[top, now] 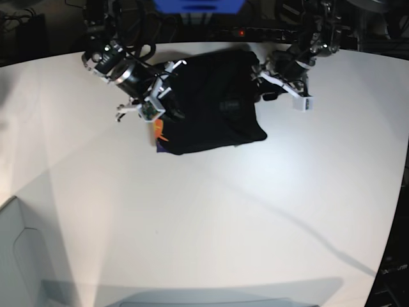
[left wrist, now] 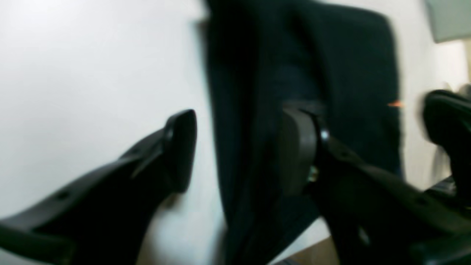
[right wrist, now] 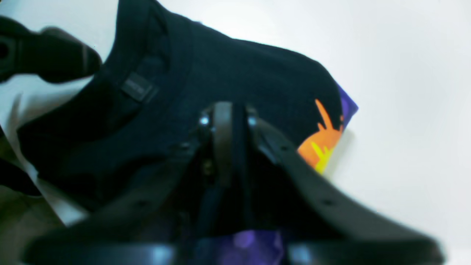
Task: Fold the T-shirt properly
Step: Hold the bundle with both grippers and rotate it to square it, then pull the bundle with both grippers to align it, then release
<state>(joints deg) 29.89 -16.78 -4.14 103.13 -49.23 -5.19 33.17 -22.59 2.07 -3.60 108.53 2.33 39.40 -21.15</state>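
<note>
A: White and matte, the table (top: 211, 217) is the biggest thing here, curved at its far edge. Everything else I'll place against the shirt (top: 208, 102).

B: Where does the shirt lie?

A: Near the table's far edge, folded into a rough black rectangle of soft cloth. A sliver of orange print (top: 159, 132) and a purple patch (right wrist: 347, 105) peek out at its corner, on the right arm's side.

B: What crowds it?

A: Behind the shirt sit dark cables and a blue box (top: 198, 5), off the table. A pale grey shape (top: 22, 256) lies well in front of the shirt, at the near corner.

B: The grippers?

A: The right gripper (right wrist: 226, 121) hangs over the shirt's edge by the print; its black fingers stand close together, and the blur hides whether cloth is caught between them, so I cannot tell. The left gripper (left wrist: 239, 147) is on the shirt's opposite side, fingers about half open, one over bare table, the other over the cloth, gripping nothing.

B: Any writing?

A: A small dark tag (right wrist: 138, 87) is sewn inside the collar; its text is too blurred to read.
</note>
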